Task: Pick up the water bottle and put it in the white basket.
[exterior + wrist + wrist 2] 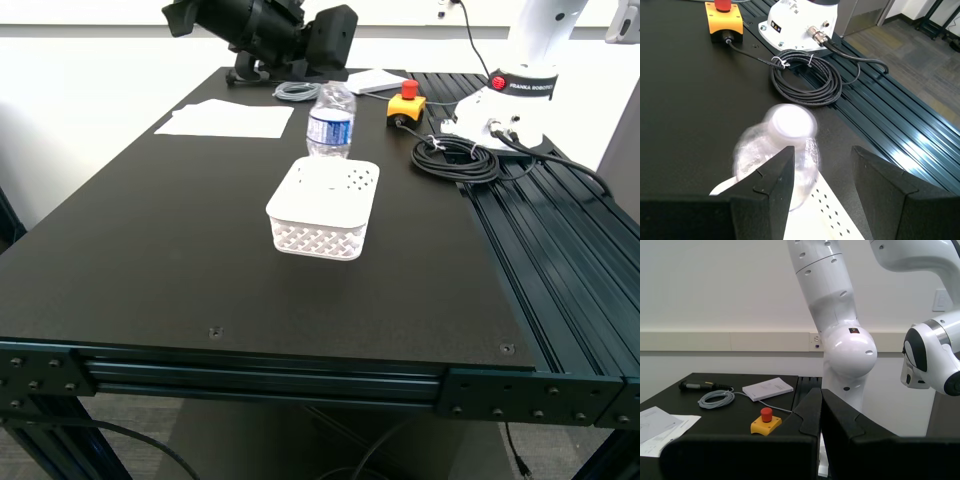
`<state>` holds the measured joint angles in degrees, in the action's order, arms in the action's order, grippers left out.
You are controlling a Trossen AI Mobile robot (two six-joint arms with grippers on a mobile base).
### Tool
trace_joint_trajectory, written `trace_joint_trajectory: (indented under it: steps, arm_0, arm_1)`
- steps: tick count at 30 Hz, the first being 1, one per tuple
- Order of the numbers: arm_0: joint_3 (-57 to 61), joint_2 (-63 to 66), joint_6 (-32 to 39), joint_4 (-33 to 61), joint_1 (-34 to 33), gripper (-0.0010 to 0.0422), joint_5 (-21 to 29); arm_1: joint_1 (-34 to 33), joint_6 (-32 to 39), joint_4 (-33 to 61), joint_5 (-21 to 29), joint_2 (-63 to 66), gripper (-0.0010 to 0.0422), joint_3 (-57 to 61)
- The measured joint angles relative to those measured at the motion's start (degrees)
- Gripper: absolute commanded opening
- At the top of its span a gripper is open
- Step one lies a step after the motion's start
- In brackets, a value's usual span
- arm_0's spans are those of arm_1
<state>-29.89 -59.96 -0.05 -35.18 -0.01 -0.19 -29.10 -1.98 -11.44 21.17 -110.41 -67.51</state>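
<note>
The water bottle point(330, 120) stands upright on the black table, just behind the white basket point(322, 205) and taller than it. The basket's surface dotted with small holes faces up. In the first wrist view my first gripper point(822, 155) is open and empty. It hangs above the bottle's blurred white cap point(789, 122), with a strip of the basket point(830, 215) below. My second gripper point(820, 397) is shut with nothing between its fingers and faces the white robot. A black arm point(265, 30) shows at the exterior view's top; I cannot tell which arm it is.
A yellow box with a red button point(405, 103), a coiled black cable point(455, 158) and a white robot's base point(515, 95) stand at the back right. Papers point(228, 118), a grey cable point(296, 90) and a booklet point(375, 80) lie at the back. Slotted rails point(560, 240) run along the right.
</note>
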Motion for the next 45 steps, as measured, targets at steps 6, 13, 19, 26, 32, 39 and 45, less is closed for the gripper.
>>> trace_joint_trajectory:
  steps: [6, 13, 19, 26, 32, 39, 45]
  arm_0:
    - [0.0, 0.0, 0.0, 0.0, 0.0, 0.0001, -0.02]
    - [0.0, 0.0, 0.0, 0.02, -0.04, 0.0001, 0.0]
    - [0.0, 0.0, 0.0, 0.02, -0.02, 0.0001, 0.0]
    - [0.0, 0.0, 0.0, 0.02, 0.02, 0.0001, -0.02]
    - [0.0, 0.0, 0.0, 0.0, -0.04, 0.0001, 0.0]
    - [0.0, 0.0, 0.0, 0.02, 0.0, 0.0001, 0.0]
    - [0.0, 0.0, 0.0, 0.0, -0.02, 0.0001, 0.0]
  arm_1:
    - [0.24, 0.02, -0.04, 0.0, 0.11, 0.0148, -0.24]
    - [0.37, -0.2, -0.09, 0.02, 0.48, 0.0149, -2.95]
    - [0.5, -0.22, 0.52, 0.02, 0.55, 0.0149, -3.82]
    - [0.55, -0.22, 1.07, 0.02, 0.55, 0.0149, -3.82]
    - [0.55, -0.2, 1.07, 0.02, 0.55, 0.0149, -3.82]
    - [0.55, -0.2, 1.07, 0.02, 0.55, 0.0149, -3.82]
    - [0.55, -0.2, 1.07, 0.02, 0.55, 0.0149, -3.82]
